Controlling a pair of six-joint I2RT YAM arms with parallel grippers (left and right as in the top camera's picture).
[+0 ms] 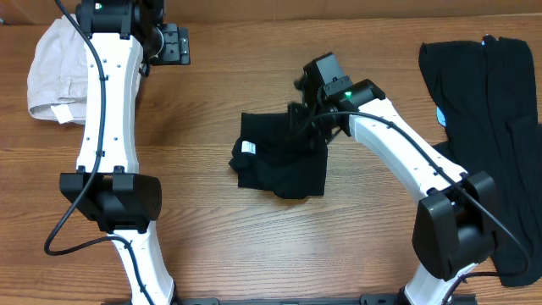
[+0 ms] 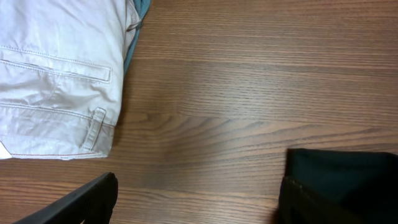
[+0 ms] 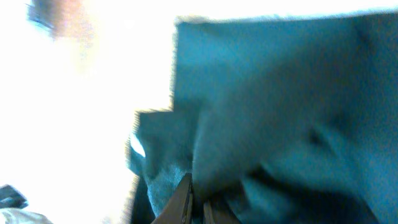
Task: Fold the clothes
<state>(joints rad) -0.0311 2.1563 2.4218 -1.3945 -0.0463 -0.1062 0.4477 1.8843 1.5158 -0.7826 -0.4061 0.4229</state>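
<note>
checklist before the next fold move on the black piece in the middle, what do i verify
1. Right fingers shut on the black garment: ok.
2. Grip sits near the middle of its top edge in the overhead view: ok.
3. Number of layers pinched: cannot tell, the right wrist view is blurred.
4. Left fingers open, empty, over bare table beside the beige garment: ok.
5. Black pile at the right lies apart from the garment: ok.
</note>
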